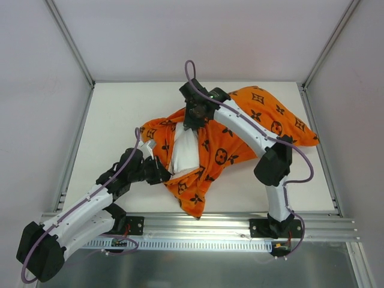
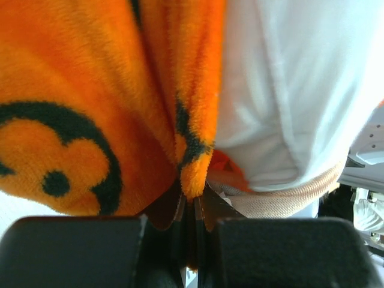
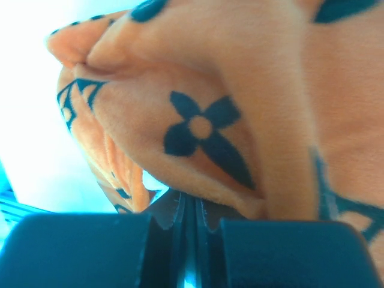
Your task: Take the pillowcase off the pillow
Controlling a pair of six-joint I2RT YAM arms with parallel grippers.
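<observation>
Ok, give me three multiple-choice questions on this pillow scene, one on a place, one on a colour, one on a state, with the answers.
1. Where does the white pillow show?
A) lying fully bare beside the pillowcase
B) in the pillowcase's opening, near the left gripper
C) nowhere
2. What colour are the pillowcase's prints?
A) green
B) white
C) dark brown or black
3. How is the left gripper?
A) shut on the pillowcase
B) open, holding nothing
C) shut on the pillow alone
Answers: 1 B, white cloth bulges out of the orange opening; 2 C, dark flowers and circles sit on orange; 3 A, it pinches an orange fold.
</observation>
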